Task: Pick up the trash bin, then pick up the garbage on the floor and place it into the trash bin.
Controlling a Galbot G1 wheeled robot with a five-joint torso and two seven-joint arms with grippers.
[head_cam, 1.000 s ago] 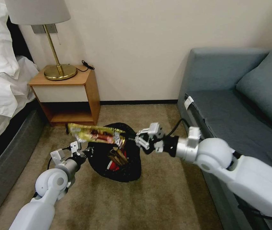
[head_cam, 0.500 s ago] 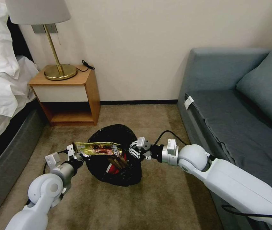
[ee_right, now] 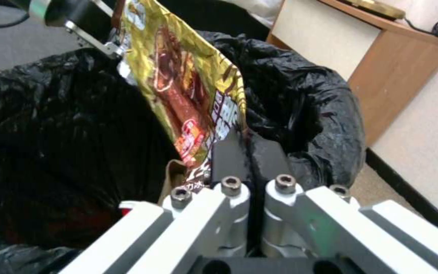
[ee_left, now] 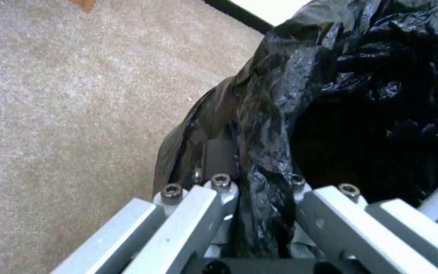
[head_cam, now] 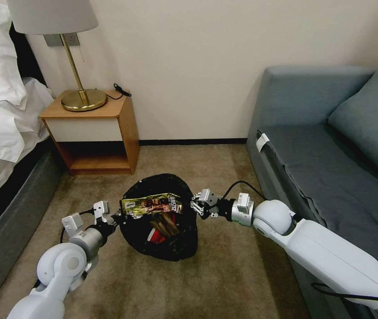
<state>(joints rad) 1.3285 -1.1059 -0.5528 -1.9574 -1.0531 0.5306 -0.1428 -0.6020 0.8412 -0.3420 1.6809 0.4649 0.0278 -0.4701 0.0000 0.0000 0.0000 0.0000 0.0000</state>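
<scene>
The trash bin [head_cam: 171,241], lined with a crinkly black bag, sits on the carpet between my two arms. My left gripper [head_cam: 109,217] is shut on the bag-covered rim [ee_left: 264,125] on the bin's left side. A long gold-yellow wrapper [head_cam: 152,205] lies across the bin's mouth. My right gripper [head_cam: 194,206] is shut on its right end, and the closed pads [ee_right: 237,152] pinch the wrapper [ee_right: 188,91] over the opening. Brown crumpled paper [head_cam: 165,223] and a red packet [head_cam: 154,237] lie inside the bin.
A wooden nightstand [head_cam: 93,133] with a brass lamp [head_cam: 82,99] stands against the wall behind the bin. The bed [head_cam: 2,119] runs along the left and a grey-blue sofa [head_cam: 330,150] along the right. Open carpet [head_cam: 224,274] lies in front.
My right gripper has come down and drawn back, bringing the gold wrapper from above the bin to its mouth. The left gripper has kept its hold on the rim.
</scene>
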